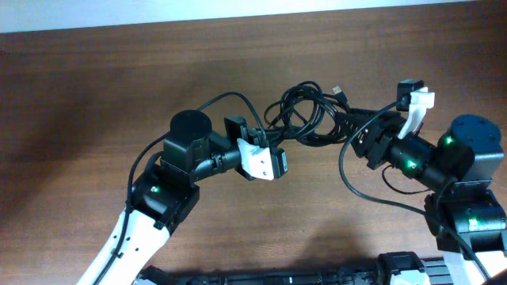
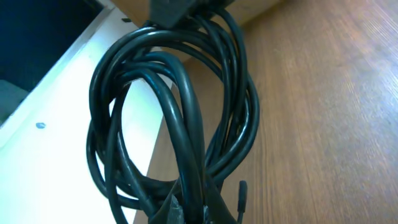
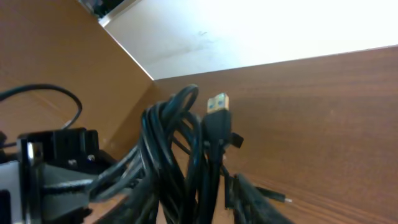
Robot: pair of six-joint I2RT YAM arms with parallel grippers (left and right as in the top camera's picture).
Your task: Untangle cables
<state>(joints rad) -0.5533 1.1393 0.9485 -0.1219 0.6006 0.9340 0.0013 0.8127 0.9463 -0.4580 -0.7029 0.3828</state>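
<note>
The cables (image 1: 305, 115) are one knotted black bundle, strung between my two grippers at the middle back of the table. My left gripper (image 1: 255, 131) holds the bundle's left end. In the left wrist view it (image 2: 196, 214) is shut on thick strands, and the loops (image 2: 180, 106) hang ahead of it. My right gripper (image 1: 358, 127) is at the bundle's right end. Several strands (image 3: 186, 162) run between its fingers (image 3: 258, 208), with a sliver of wood showing beside one finger. A gold-tipped USB plug (image 3: 216, 102) sticks up.
A small plug (image 2: 241, 190) dangles by the left fingers. A thin plug (image 3: 280, 198) hangs above the wooden table (image 1: 95, 95). The right arm's own wire (image 1: 356, 178) loops over the table. The table's back edge (image 3: 143, 71) is close behind the bundle.
</note>
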